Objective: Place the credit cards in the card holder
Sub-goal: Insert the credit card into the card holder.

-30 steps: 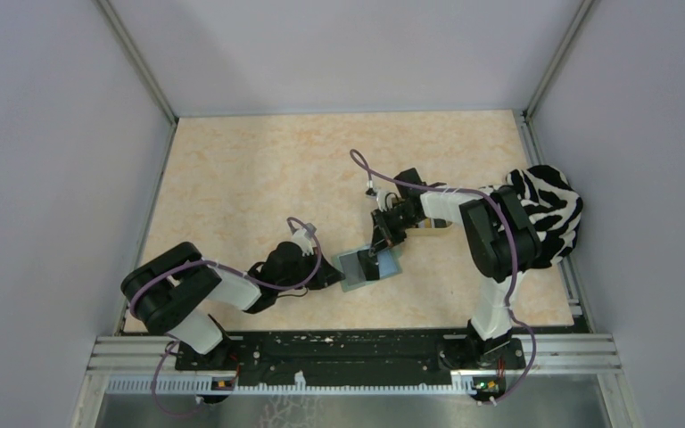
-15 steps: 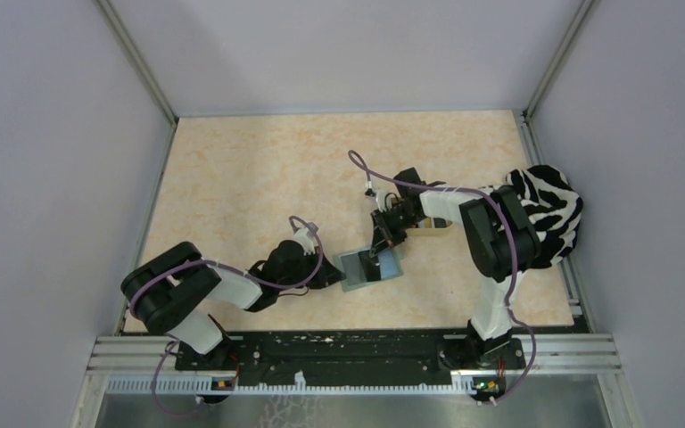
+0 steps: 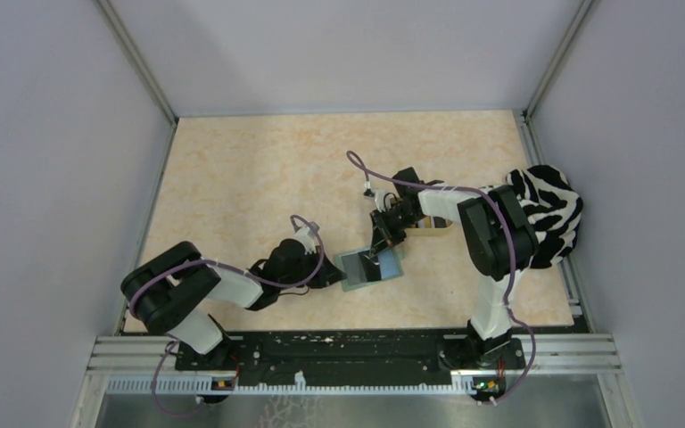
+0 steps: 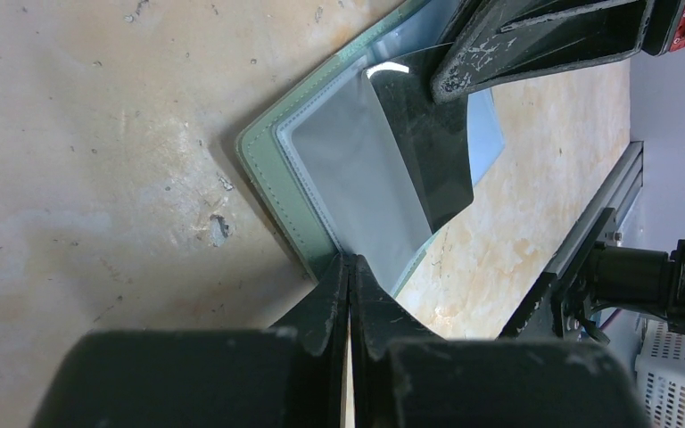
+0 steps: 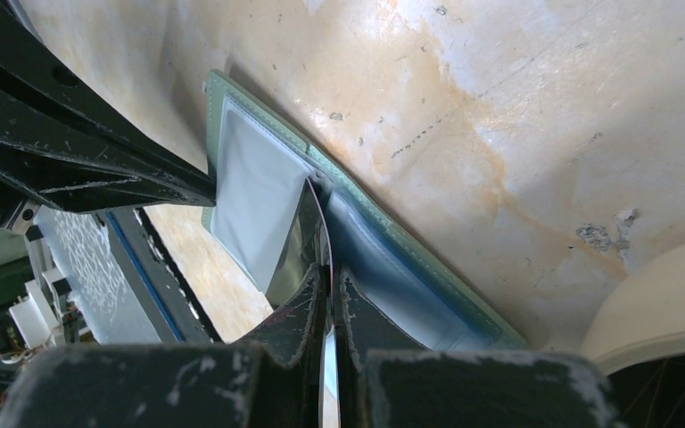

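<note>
Bench (image 3: 259, 169) scene nearly unchanged from a second ago; right end effector still in place. One holder (image 3: 367, 267) lies open at mid-bench, its near edge pinched in the closed left end effector (image 4: 348, 267). Right end effector (image 5: 328, 276) grips one black card (image 4: 424, 143), its edge at the holder's fold.
</note>
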